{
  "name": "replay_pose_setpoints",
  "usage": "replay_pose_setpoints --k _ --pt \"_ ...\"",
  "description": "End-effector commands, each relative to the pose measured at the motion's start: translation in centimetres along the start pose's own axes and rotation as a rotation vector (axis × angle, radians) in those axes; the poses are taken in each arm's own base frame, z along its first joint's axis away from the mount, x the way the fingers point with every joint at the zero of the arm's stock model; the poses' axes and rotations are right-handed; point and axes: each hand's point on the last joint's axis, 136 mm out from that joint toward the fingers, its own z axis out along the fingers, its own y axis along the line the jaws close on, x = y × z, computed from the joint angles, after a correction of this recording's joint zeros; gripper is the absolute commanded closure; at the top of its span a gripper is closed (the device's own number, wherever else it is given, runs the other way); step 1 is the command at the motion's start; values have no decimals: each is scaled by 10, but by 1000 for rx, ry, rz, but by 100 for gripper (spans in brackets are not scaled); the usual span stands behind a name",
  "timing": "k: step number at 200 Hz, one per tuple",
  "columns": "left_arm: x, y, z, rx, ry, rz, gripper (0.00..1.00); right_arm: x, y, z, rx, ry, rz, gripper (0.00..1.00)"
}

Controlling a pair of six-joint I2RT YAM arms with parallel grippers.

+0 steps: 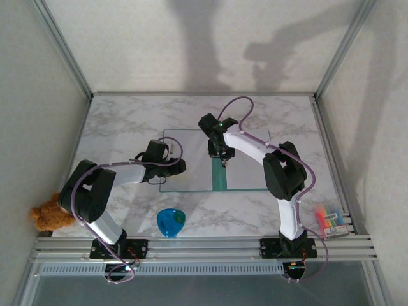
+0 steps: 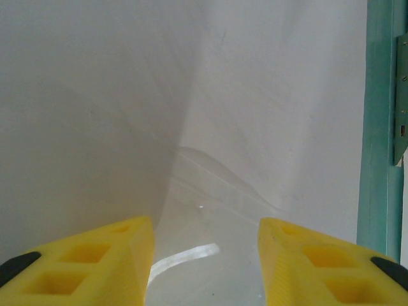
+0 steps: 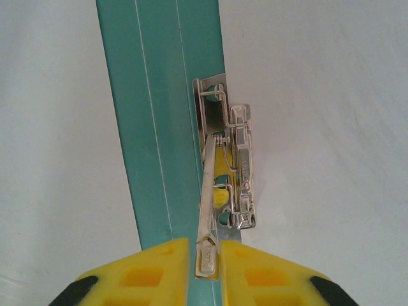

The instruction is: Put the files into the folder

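Note:
The folder (image 1: 191,143) lies open on the marble table, its teal spine strip (image 1: 218,175) running down the middle. A metal clip (image 3: 239,166) sits just right of the spine (image 3: 159,127). My right gripper (image 3: 205,245) is part open around the clip's long lever (image 3: 208,191), one yellow finger on each side of its tip. In the top view this gripper (image 1: 220,156) hangs over the spine's far part. No files show on the folder's right half. My left gripper (image 2: 205,223) is open low over the glossy pale left half, nothing between its fingers (image 2: 121,255).
A small blue cup (image 1: 171,222) stands near the front edge between the arm bases. A brown teddy bear (image 1: 50,215) sits at the front left corner, and a pack of coloured markers (image 1: 329,218) at the front right. Aluminium frame posts and walls surround the table.

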Motion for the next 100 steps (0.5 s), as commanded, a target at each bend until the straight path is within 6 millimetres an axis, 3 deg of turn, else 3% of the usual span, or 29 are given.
replay_pose_setpoints --k 1,100 --pt "23 21 6 -84 78 -17 52 8 -1 6 15 23 -2 82" --pt "24 22 8 -87 86 -19 52 11 -8 5 42 31 -22 87"
